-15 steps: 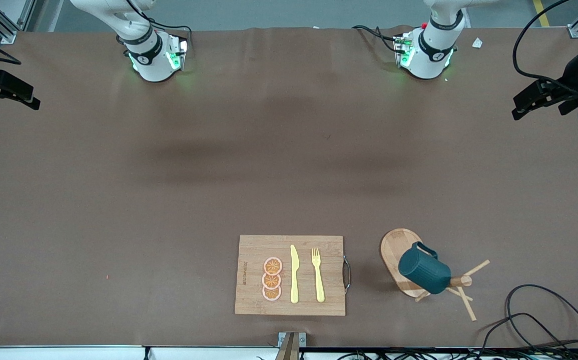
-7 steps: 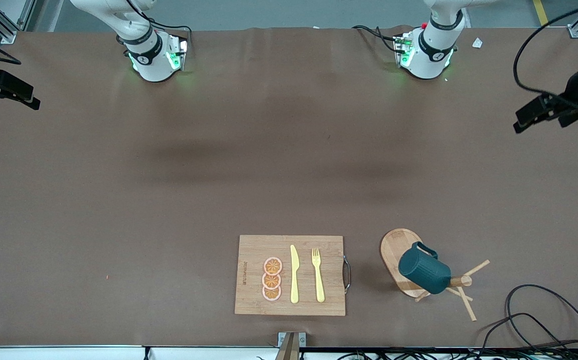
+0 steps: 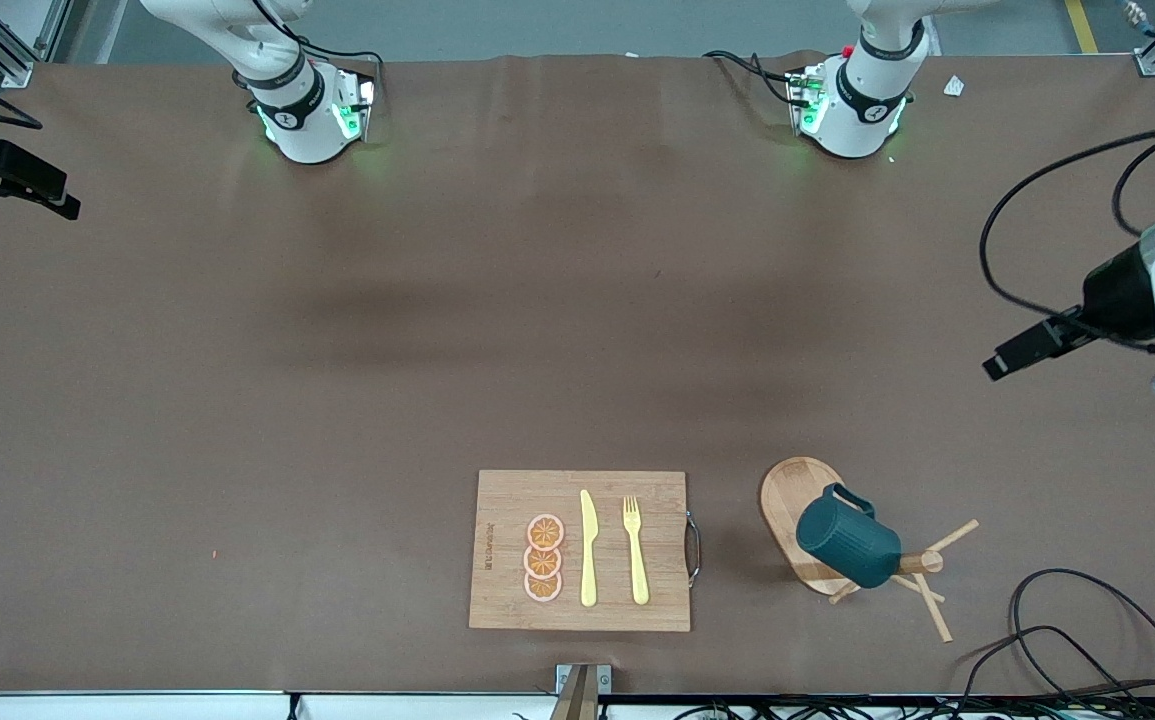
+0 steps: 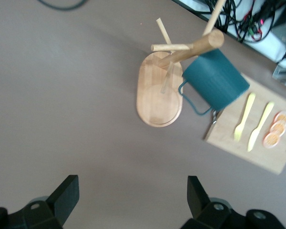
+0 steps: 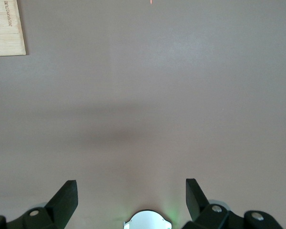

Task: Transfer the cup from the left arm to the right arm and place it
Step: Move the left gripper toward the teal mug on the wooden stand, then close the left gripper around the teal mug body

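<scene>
Two grippers gape empty, the left gripper (image 3: 1012, 357) over bare table, the right gripper (image 3: 32, 195) waiting at its end, while the cup (image 3: 847, 537) hangs on the stand (image 3: 799, 512), which a careless pull could topple.

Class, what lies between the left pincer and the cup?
Only bare table: front view shows nothing between the left pincer and the cup on its wooden stand.

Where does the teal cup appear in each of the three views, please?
Front view: the cup hangs on the wooden peg stand, beside the cutting board.
Left wrist view: cup on the same stand.
Right wrist view: not in it.
Shared landmark: the cutting board.
</scene>
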Robot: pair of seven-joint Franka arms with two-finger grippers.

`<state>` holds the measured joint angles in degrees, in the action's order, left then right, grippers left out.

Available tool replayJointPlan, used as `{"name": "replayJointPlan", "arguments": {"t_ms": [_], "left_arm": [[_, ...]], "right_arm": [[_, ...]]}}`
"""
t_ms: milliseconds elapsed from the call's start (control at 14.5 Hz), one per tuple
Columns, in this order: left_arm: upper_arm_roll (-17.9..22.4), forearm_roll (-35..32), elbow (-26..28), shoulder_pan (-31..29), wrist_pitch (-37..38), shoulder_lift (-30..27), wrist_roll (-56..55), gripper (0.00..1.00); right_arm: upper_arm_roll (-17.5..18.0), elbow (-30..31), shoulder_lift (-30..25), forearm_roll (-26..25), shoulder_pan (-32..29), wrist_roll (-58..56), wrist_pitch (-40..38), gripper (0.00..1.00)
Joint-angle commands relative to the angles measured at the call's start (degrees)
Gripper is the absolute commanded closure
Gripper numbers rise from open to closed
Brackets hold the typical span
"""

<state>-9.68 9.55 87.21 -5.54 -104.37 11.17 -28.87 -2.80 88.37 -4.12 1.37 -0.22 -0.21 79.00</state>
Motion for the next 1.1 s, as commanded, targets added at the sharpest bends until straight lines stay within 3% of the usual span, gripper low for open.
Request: {"name": "replayJointPlan", "arguments": {"t_ms": [0,275,482,620,895,1033], "left_arm": [[-0.25,1.78,-2.93,0.7,-3.2,4.11,-9.33,0.0],[-0.78,3.27,-3.01,0.88,-10.66,8.33,-20.06,0.0],[-0.87,9.59,-3.19,1.06,-16.64,11.67,-27.44,0.0],[-1.04,9.87,-3.54,2.37,-21.91,13.87,-32.9,0.0],[-0.96,9.78,-11.7,4.22,-24.83,22.3,-35.29,0.0],[-0.95,9.78,-12.24,5.1,-28.15,24.15,-35.55,0.0]], "right_arm": [[-0.19,0.57,-0.8,0.65,0.31,0.3,0.19,0.0],[-0.19,0.48,-0.72,0.65,0.31,0.3,0.19,0.0],[-0.19,0.48,-0.72,0.65,0.31,0.3,0.19,0.0],[-0.19,0.48,-0.72,0.65,0.31,0.3,0.28,0.0],[-0.19,0.48,-0.8,0.65,0.31,0.3,0.28,0.0],[-0.1,0.48,-0.72,0.65,0.31,0.3,0.28,0.0]]}}
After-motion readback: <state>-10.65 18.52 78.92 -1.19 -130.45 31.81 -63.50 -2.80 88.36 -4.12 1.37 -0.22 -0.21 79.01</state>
